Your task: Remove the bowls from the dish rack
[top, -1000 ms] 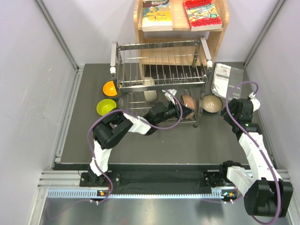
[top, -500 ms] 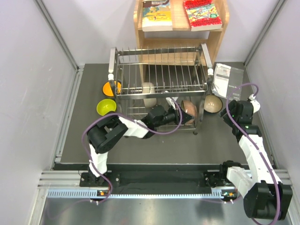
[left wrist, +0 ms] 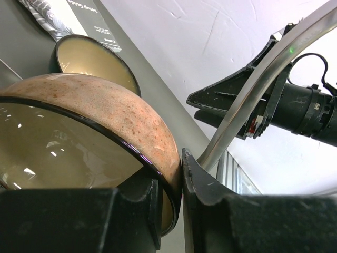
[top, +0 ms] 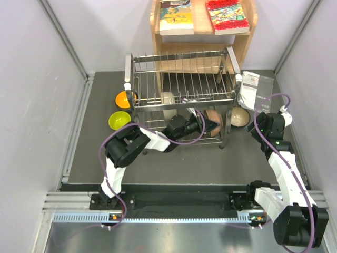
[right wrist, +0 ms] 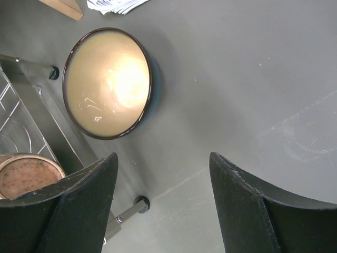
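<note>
The table (top: 174, 158) is a dark mat between pale walls. At its far edge stands a wooden shelf (top: 248, 42) with two books (top: 176, 18) on top. The rack (top: 181, 79) sits in front of it, two tiers of wire bars.

The left arm reaches into the lower tier at the right end. The left gripper (left wrist: 181, 168) is clenched on the rim of the tan bowl (left wrist: 105, 108), one finger inside and one outside. That bowl (top: 215, 117) is tilted on its edge, within the rack. A white bowl (top: 168, 100) stands on edge further left in the lower tier.

The right gripper (right wrist: 162, 174) is spread wide and holds nothing, hanging over bare table near the rack's right leg. A cream bowl (right wrist: 108, 81) with a dark outside rests on the table just beside that end.

Left of the rack, on the table, lie an orange bowl (top: 122, 99) and, nearer the arms, a lime bowl (top: 119, 120). A leaflet (top: 254, 87) lies beyond the cream bowl
</note>
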